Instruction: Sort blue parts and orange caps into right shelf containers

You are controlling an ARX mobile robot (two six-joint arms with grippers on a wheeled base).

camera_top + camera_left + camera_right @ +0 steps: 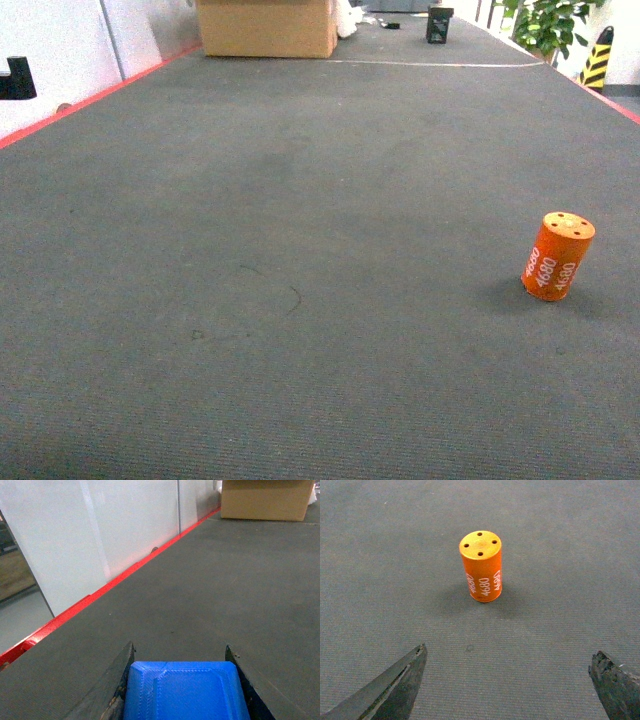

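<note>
Left tool [182, 672]: two dark fingers [122, 675] at the bottom edge, closed against either side of a blue part [185, 692].
Blue part: flat, with rounded corners and a textured raised border, filling the gap between the fingers.
Surface: dark grey textured belt [215, 585].
Left edge: red strip [125, 575] along white wall panels [75, 540].
Far end: cardboard box [265, 500].

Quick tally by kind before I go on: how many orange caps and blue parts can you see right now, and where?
Orange caps: 1, the orange cap standing on the grey belt, ahead of the open right gripper.
Blue parts: 1, the blue part held between the left gripper fingers.
Total: 2
</note>
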